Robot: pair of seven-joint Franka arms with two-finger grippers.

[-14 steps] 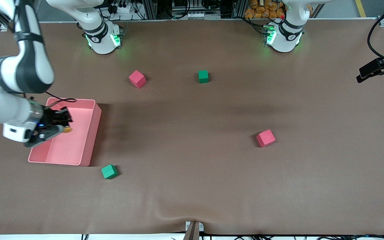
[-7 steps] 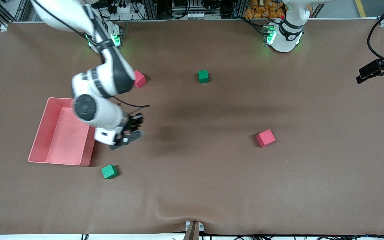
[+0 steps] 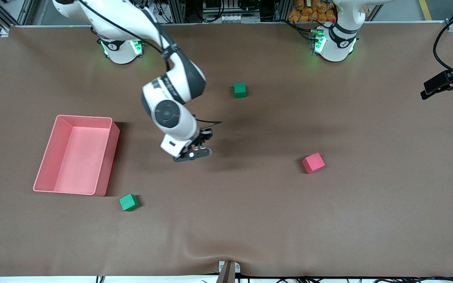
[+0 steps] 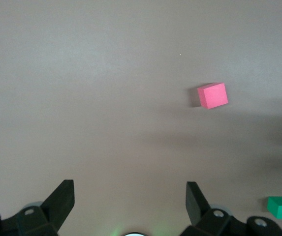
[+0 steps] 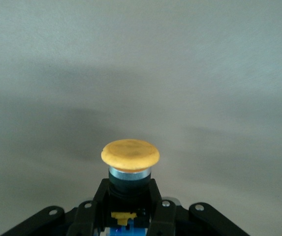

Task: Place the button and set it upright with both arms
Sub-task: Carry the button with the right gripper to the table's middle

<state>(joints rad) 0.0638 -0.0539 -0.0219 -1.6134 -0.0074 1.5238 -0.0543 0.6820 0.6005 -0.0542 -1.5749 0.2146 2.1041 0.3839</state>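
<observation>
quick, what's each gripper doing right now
Right gripper: shut on the small orange-capped, black-bodied push button, up over bare brown table.
Left gripper: open, holding nothing, waiting high over the table.

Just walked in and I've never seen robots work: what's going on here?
The right gripper is shut on a small button with an orange cap and holds it in the air over the bare middle of the table, beside the pink bin. The left gripper hangs open above the table, waiting. Red and green cubes lie untouched.
</observation>
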